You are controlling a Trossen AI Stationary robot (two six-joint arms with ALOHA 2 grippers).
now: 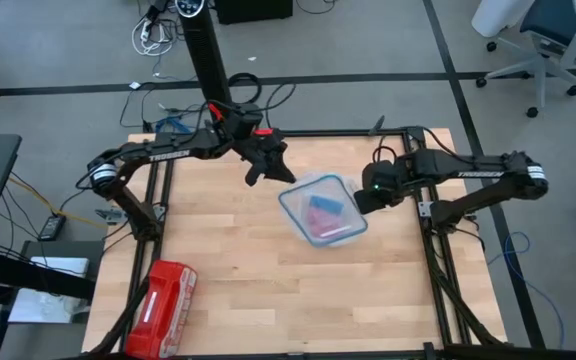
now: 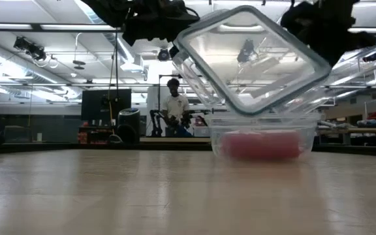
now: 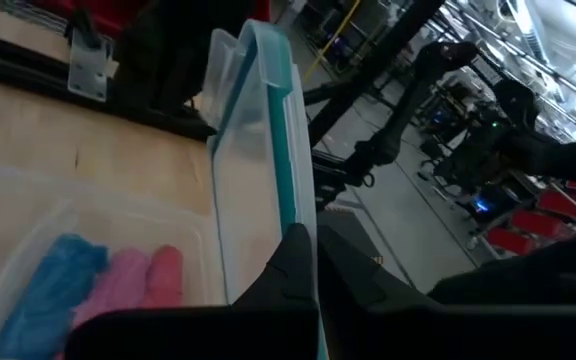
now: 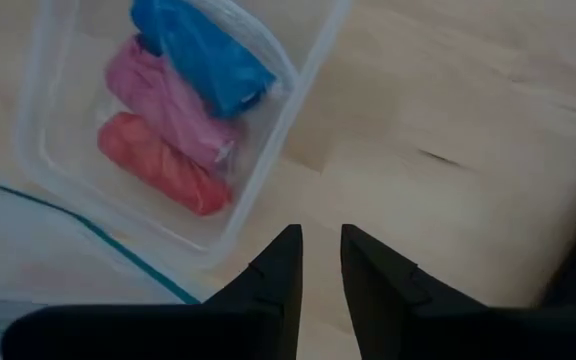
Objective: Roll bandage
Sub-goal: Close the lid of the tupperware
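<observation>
Holding up the lid (image 2: pixel 253 59) with my left claw (image 3: pixel 306 250), I tell my friend. It is pinched shut on the lid's edge, and the lid leans up over the box (image 2: pixel 266 123).

Where is the bandage, my friend asks.

In the box, I say. The bandage (image 4: pixel 203 50) is the bright blue one, lying at one end of the row. A pink roll (image 4: pixel 168 100) is right beside it, touching it, and a red roll (image 4: pixel 158 165) is on the far side of the pink one.

What is your other claw doing?

My right claw (image 4: pixel 318 232) hangs over the bare counter (image 1: pixel 268 290), just beside the box. It is open only a crack and has nothing in it.

Will the bandage be hard to pick up?

I think it is light and very soft, like cloth. It looks squashy and a bit bunched. It will not break, but it may sag or come loose if I lift it by one end. I would pinch it across the middle, from above, and keep away from the pink roll so I do not grab both.

What is the box like?

Clear plastic, smooth and shiny, with round corners and thin walls. I guess it is slippery and could slide on the wood. The lid is clear too, with a teal strip around its rim. The counter is pale wood planks. A red pack (image 1: pixel 163 295) lies far off, near the corner by the left arm.
</observation>
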